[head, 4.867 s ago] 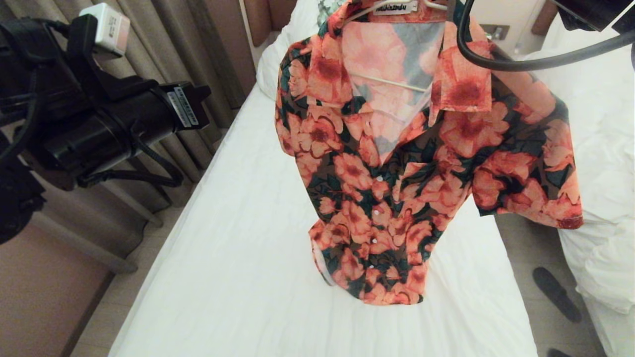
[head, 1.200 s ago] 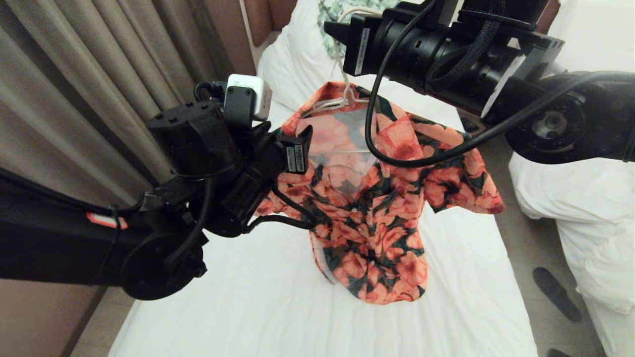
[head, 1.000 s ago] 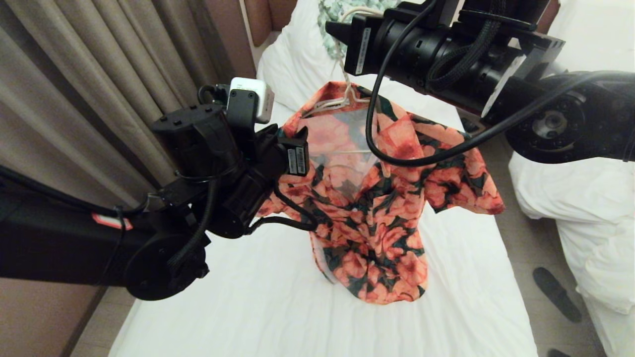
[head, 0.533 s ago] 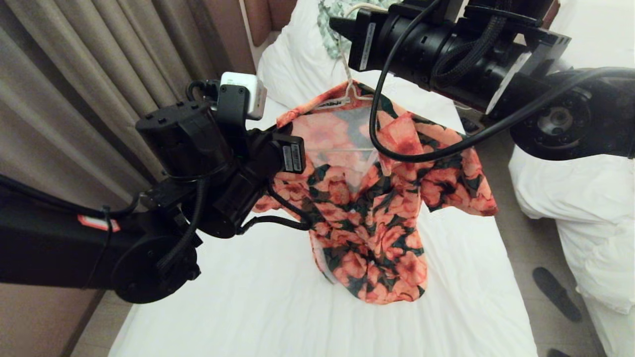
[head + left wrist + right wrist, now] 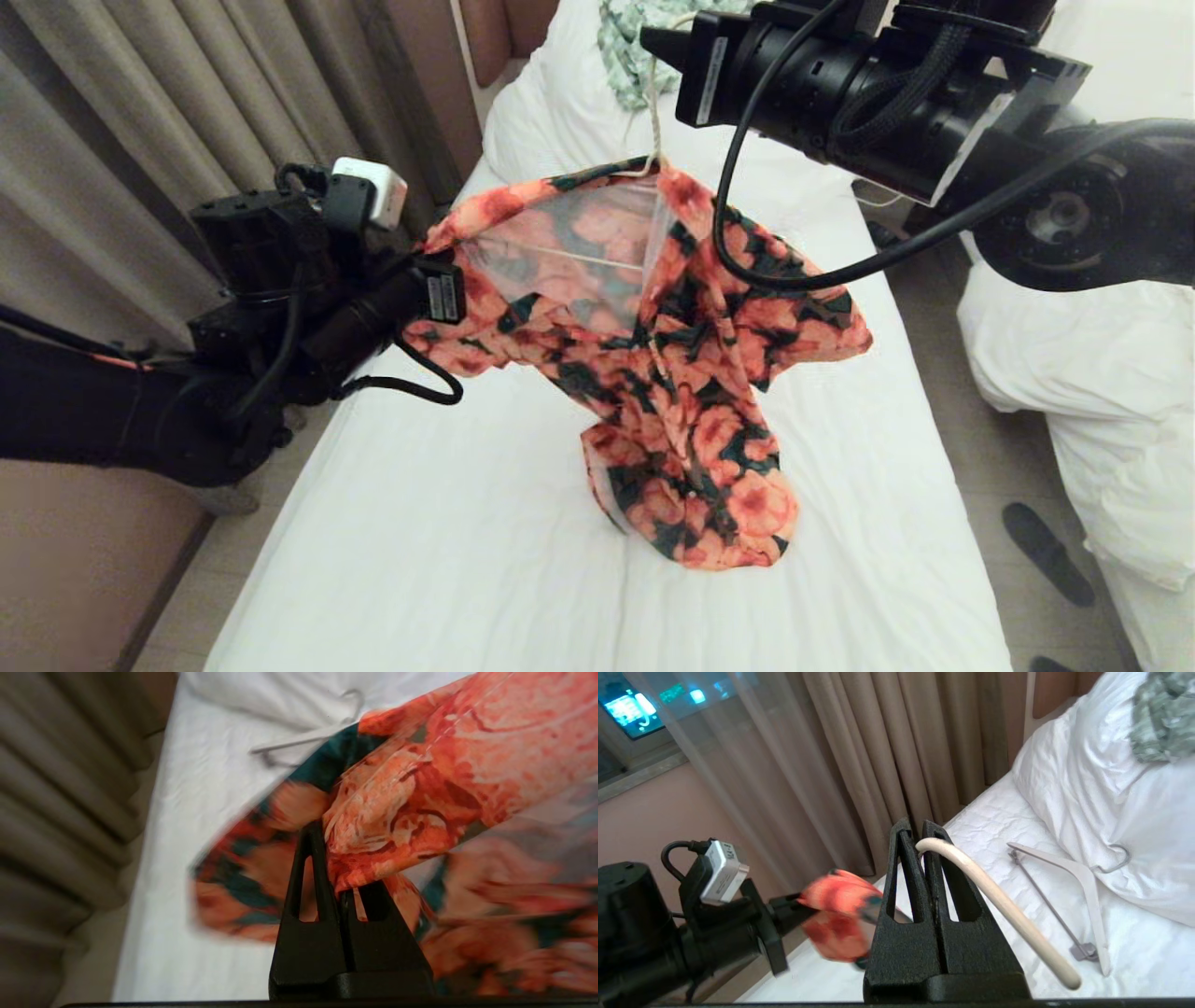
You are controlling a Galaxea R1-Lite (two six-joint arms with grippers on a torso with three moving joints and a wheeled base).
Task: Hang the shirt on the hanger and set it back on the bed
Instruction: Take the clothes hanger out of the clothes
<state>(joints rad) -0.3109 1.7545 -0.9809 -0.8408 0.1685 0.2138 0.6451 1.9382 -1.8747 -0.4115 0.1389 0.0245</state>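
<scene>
Head view shows my right gripper (image 5: 653, 42) up high, jaws pinched on the hook of the hanger (image 5: 653, 121), so the shirt (image 5: 672, 355) hangs below it with its hem bunched on the bed (image 5: 448, 541). My left gripper (image 5: 431, 257) sits out to the shirt's left side, closed tight on the shoulder fabric and drawing it sideways, so the collar opening stretches toward that arm. I judge the left arm is the nearer one for settling that shoulder over the hanger's end.
</scene>
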